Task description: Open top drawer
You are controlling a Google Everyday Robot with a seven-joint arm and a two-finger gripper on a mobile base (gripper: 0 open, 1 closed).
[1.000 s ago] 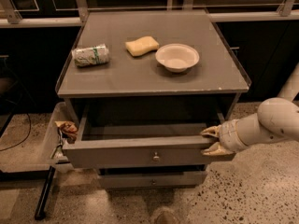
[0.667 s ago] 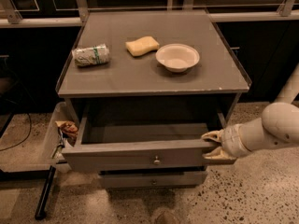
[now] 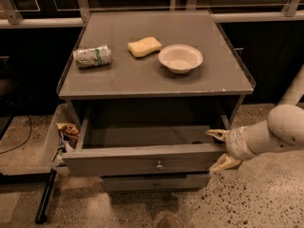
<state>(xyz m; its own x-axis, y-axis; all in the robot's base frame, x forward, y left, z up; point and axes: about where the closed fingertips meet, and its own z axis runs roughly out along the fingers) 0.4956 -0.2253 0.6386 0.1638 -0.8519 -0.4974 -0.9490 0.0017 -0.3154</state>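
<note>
The top drawer (image 3: 142, 159) is pulled well out of the grey cabinet. Its flat grey front has one small round metal knob (image 3: 159, 165), and its plain grey inside shows empty. My gripper (image 3: 219, 149) is at the drawer's right front corner. One fingertip (image 3: 214, 134) sits above the front panel's top edge, the other (image 3: 221, 164) lies below, beside the panel's right end. The fingers are spread apart and straddle that corner. A narrower drawer front (image 3: 154, 183) shows just under the open drawer.
On the cabinet top (image 3: 223, 77) lie a crushed can (image 3: 92, 56), a yellow sponge (image 3: 144, 46) and a white bowl (image 3: 180, 58). A bin (image 3: 50, 139) with trash stands to the cabinet's left. Speckled floor lies in front and to the right.
The drawer has slid further out toward the camera. My gripper moved with its right front corner, forward and a little down.
</note>
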